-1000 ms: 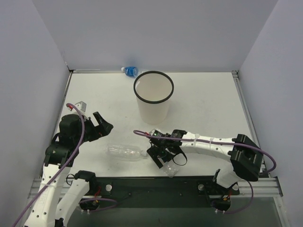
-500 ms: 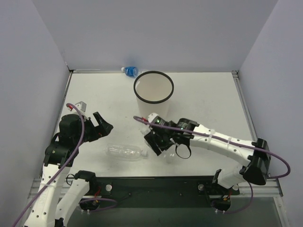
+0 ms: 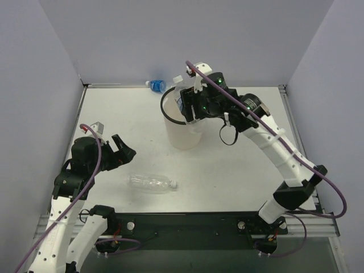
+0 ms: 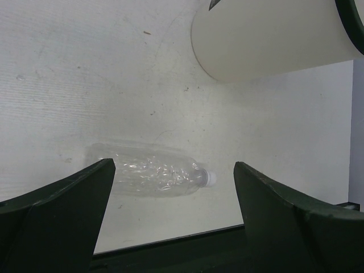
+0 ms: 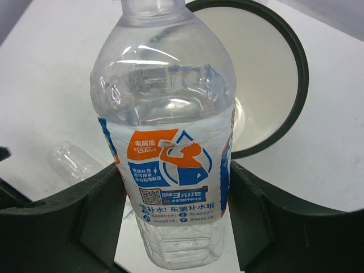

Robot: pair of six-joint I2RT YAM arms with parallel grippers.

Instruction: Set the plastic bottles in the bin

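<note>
Top external: right arm (image 3: 273,142) extended over bin (image 3: 183,136), fingers (image 5: 91,222) clamping labelled bottle (image 5: 170,170).

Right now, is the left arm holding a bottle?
No, the left gripper is open and empty, and the unlabelled bottle lies on the table untouched.

Soft, even light from above fills the top view: the white counter (image 3: 239,165) is bright but not washed out, and the bin (image 3: 183,133) throws only a faint, soft-edged shadow. That view is sharp across its width. In the left wrist view the counter reads greyer, the unlabelled bottle (image 4: 151,170) is crisp, and the dark fingers (image 4: 57,216) of the left pincer (image 4: 173,165) blur from nearness. In the right wrist view small white glints sit on the labelled bottle (image 5: 170,170), whose print is legible.
</note>
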